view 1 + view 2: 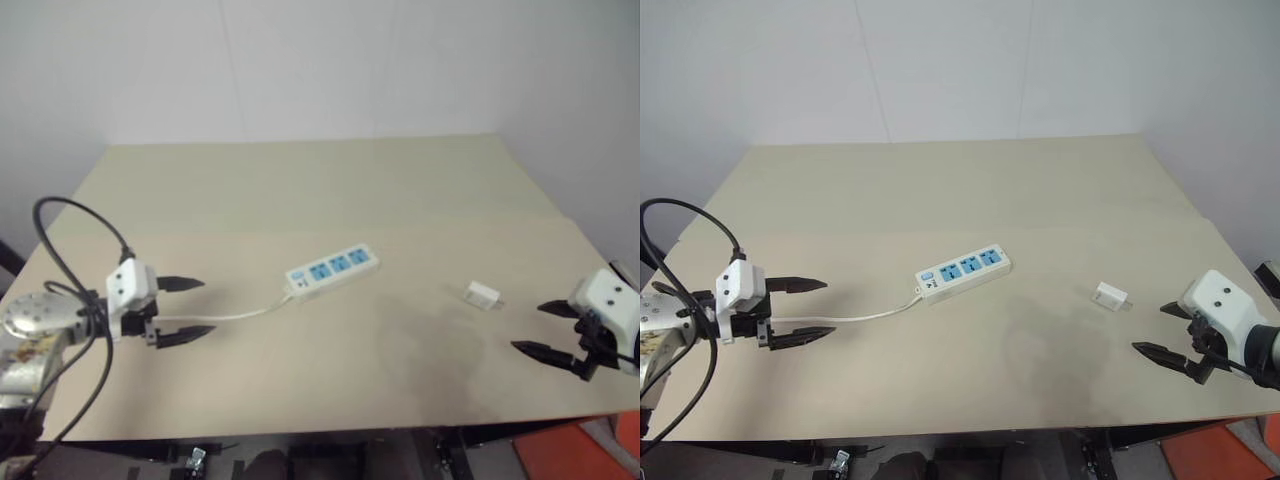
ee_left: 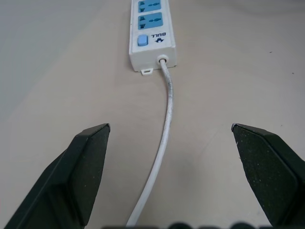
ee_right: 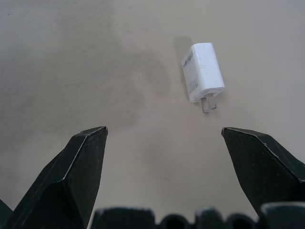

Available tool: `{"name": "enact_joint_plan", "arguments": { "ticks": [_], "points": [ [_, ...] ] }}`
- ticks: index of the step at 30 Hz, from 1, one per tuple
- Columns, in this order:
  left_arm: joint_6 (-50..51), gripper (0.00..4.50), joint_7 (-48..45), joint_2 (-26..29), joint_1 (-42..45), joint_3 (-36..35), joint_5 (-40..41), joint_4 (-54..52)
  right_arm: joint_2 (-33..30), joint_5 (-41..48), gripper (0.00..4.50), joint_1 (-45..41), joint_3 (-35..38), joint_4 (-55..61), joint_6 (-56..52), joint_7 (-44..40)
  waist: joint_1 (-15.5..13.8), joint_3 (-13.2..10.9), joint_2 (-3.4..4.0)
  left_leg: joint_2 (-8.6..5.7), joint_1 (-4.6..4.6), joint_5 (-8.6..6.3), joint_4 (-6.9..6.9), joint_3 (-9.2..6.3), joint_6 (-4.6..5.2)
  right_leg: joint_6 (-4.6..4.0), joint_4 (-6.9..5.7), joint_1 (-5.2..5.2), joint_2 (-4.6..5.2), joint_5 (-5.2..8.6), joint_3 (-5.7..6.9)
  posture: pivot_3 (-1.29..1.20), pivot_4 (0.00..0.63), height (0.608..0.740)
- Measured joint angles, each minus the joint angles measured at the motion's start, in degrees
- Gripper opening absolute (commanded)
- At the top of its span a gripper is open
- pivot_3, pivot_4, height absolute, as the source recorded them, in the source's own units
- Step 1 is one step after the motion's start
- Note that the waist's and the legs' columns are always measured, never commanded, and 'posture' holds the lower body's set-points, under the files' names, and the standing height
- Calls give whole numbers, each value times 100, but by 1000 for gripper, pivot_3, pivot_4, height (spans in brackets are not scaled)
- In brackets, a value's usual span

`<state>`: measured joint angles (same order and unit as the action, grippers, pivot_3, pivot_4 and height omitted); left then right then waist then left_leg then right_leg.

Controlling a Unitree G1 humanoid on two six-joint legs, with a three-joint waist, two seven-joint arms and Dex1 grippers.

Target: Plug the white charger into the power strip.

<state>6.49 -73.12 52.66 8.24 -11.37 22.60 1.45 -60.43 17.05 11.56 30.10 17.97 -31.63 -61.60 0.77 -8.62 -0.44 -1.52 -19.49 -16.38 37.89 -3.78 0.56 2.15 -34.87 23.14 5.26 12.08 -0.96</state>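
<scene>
Two grippers hang over the beige table (image 1: 940,190), one at each side, both with fingers spread wide and nothing between them. The left gripper (image 1: 798,312) hovers at the table's left edge, aimed inward along the thin white cord (image 1: 865,317), which runs from between its fingers up to the power strip (image 1: 963,272); in the left wrist view the cord (image 2: 164,143) enters the strip's near end beside a blue switch, so this hand looks lined up to steady the power strip (image 2: 151,33) rather than to lift anything. The right gripper (image 1: 1165,332) hovers at the right edge, pointing inward toward the white charger (image 1: 1110,296), which lies near it on bare tabletop, well apart from the strip. The right wrist view frames the white charger (image 3: 203,72) ahead of and between the open fingertips, slightly toward one side, so a reach and a close appear to be the next call. The strip lies flat, sockets up, its long axis slanted across the table: cord end nearer the left gripper and the robot, far end angled away to the right. The charger lies on its side, not upright; its two metal prongs point toward the right gripper and the near-right corner, away from the strip. Judged from that, the block will need turning prongs-down once picked up before it can meet a blue socket. Nothing is grasped yet; the plug-in has not begun.
</scene>
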Motion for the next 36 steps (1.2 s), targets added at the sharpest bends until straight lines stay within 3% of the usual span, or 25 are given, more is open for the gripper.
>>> {"name": "enact_joint_plan", "arguments": {
  "ticks": [36],
  "points": [
    [-268, 4485, 315, -345, 156, 220, -295, 402, 49, -238, 4500, 58, -94, 23, 181, 321, 1, -4, -6, 2, 8, -1, -2, 12, 1, -1, -1, -3, 0, 0, -6, 0, 150, 740]
  ]
}}
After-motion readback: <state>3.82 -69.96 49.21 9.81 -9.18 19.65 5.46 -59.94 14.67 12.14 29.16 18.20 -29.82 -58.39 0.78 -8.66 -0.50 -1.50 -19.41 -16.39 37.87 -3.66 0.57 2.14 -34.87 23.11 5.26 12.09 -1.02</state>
